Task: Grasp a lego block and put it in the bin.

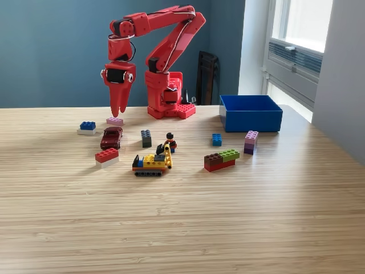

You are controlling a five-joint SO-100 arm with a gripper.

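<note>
In the exterior view, the red plastic robot arm (165, 40) stood at the far edge of the pale wood-grain table (182, 217), its gripper (118, 112) pointing straight down with the two tapered fingers about half open. It held nothing. The tips hung just above a small pink lego block (114, 121); whether they touched it could not be told from this angle.

The blue rectangular plastic bin (251, 113) with low walls sat on the exterior view's right, near the arm's base and well apart from the gripper. Its inside was mostly hidden behind the front wall.

Loose pieces lay scattered across the table's middle: one blue-on-white block (86, 127) at the exterior view's left, one dark red toy car (111, 137), one red-on-white block (106, 157), one dark grey block (146, 138), one small toy figure with a red body (170, 141), one yellow tracked toy vehicle (152, 164), one small blue block (217, 139), one purple-and-pink stacked block (251, 141), and one cluster of brown, green and red bricks (221, 160). The figure's details were too small to make out.

A dark object (206, 77) leaned against the blue wall behind the arm, partly hidden by the table.
</note>
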